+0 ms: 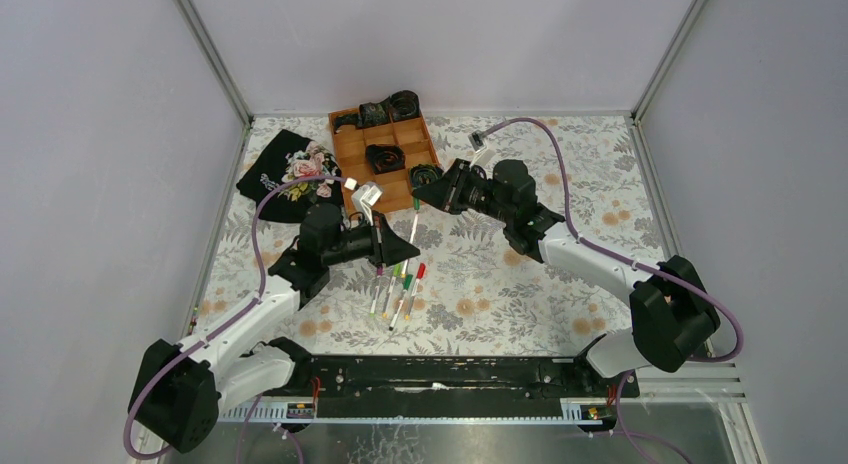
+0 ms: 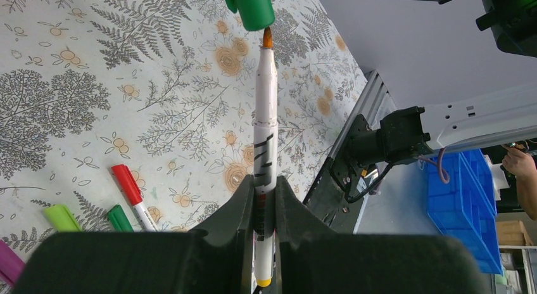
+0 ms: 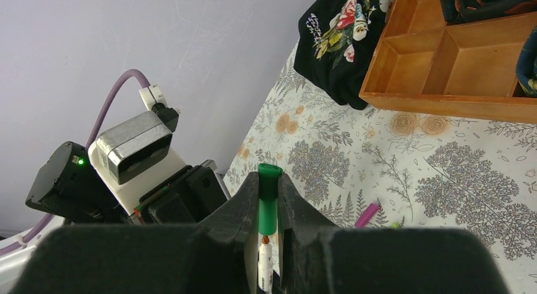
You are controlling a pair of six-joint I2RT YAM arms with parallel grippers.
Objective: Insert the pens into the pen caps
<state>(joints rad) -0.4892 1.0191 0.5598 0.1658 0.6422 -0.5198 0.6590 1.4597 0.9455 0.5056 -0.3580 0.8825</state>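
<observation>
Capping step, alignment in mid-air. The left pincer [image 2: 265,186] is pinching a white pen [image 2: 265,110] by its lower barrel and pointing the orange-brown tip at the mouth of the green cap [image 2: 250,7]. The right pincer [image 3: 268,181] is gripping that cap, with its open end facing the tip. Tip and cap mouth are just meeting above the surface [image 2: 76,85], and the tip is not yet sitting inside. Several other pens [image 1: 398,289] are lying on the surface between the arms. The next move is probably calling for a straight push along the barrel's axis, both grips firm, until the cap is covering the tip.
</observation>
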